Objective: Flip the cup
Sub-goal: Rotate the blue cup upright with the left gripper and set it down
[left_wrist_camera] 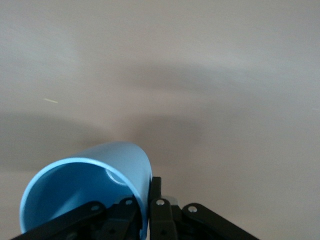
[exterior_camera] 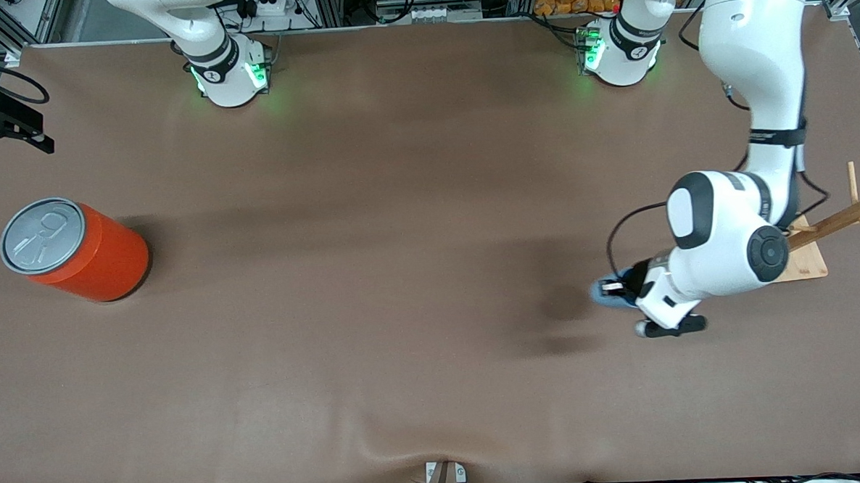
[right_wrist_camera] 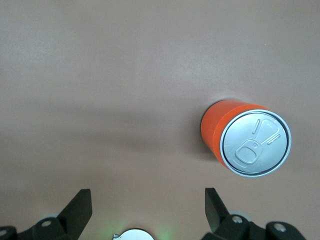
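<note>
The light-blue cup (left_wrist_camera: 80, 187) has its open mouth turned toward the left wrist camera. My left gripper (left_wrist_camera: 148, 206) is shut on its wall, with one finger inside the rim and the other outside. In the front view, only a sliver of the cup (exterior_camera: 608, 301) shows under the left gripper (exterior_camera: 613, 289), low over the table toward the left arm's end. The cup is clear of the table. My right gripper (right_wrist_camera: 147, 207) hangs open and empty, high over the right arm's end of the table. It is at the left edge of the front view.
A large orange can (exterior_camera: 75, 250) with a grey pull-tab lid stands toward the right arm's end; the can (right_wrist_camera: 245, 140) also shows in the right wrist view. A wooden peg rack (exterior_camera: 839, 218) on a square base (exterior_camera: 810, 263) stands close beside the left arm's wrist.
</note>
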Controlling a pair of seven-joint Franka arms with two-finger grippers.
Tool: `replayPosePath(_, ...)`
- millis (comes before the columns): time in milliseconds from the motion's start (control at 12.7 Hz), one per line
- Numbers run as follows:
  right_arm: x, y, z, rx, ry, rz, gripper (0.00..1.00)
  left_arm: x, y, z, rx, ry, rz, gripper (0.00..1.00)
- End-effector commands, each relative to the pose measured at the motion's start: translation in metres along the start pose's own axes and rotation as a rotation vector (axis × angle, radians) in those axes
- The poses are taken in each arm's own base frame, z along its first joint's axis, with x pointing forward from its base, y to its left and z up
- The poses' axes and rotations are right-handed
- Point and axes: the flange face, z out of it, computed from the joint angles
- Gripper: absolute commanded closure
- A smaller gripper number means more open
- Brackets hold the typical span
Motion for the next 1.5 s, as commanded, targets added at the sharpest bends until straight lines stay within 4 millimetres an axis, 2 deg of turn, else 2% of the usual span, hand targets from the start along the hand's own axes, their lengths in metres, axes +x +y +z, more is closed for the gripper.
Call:
replayPosePath(0, 0.001, 0.002, -0.005, 0.013, -0.003, -0.012, 0.00, 0.014, -0.015, 0.001, 0.068, 0.118, 0.001, 1.00)
replayPosePath(158, 0.001, -0.002, -0.004, 0.014, -0.011, -0.019, 0.00, 0.017, -0.026, 0.020, 0.105, 0.132, 0.006, 1.00)
replayPosePath(316, 0.003, -0.018, -0.002, 0.012, -0.024, -0.054, 0.00, 0.016, -0.033, 0.029, 0.161, 0.115, 0.039, 1.00)
replayPosePath(474, 0.007, -0.051, -0.003, -0.014, -0.029, -0.105, 0.00, 0.014, -0.043, 0.036, 0.194, 0.101, 0.052, 1.00)
replayPosePath(553, 0.006, -0.046, -0.003, -0.011, -0.028, -0.094, 0.00, 0.013, -0.042, 0.034, 0.197, 0.102, 0.050, 0.37)
replayPosePath(632, 0.006, -0.041, -0.003, -0.008, -0.028, -0.091, 0.00, 0.013, -0.041, 0.030, 0.198, 0.103, 0.037, 0.00)
replayPosePath(789, 0.006, -0.039, -0.003, -0.012, -0.025, -0.087, 0.00, 0.012, -0.041, 0.007, 0.189, 0.119, 0.038, 0.00)
replayPosePath(1026, 0.003, -0.023, -0.004, 0.004, -0.020, -0.058, 0.00, 0.002, -0.055, -0.076, 0.158, 0.139, 0.009, 0.00)
replayPosePath(1263, 0.003, -0.022, -0.004, 0.006, -0.023, -0.055, 0.00, -0.024, -0.055, -0.138, 0.171, 0.110, 0.033, 0.00)
replayPosePath(1421, 0.003, -0.023, -0.003, 0.006, -0.024, -0.058, 0.00, -0.045, -0.052, -0.169, 0.224, 0.071, 0.068, 0.00)
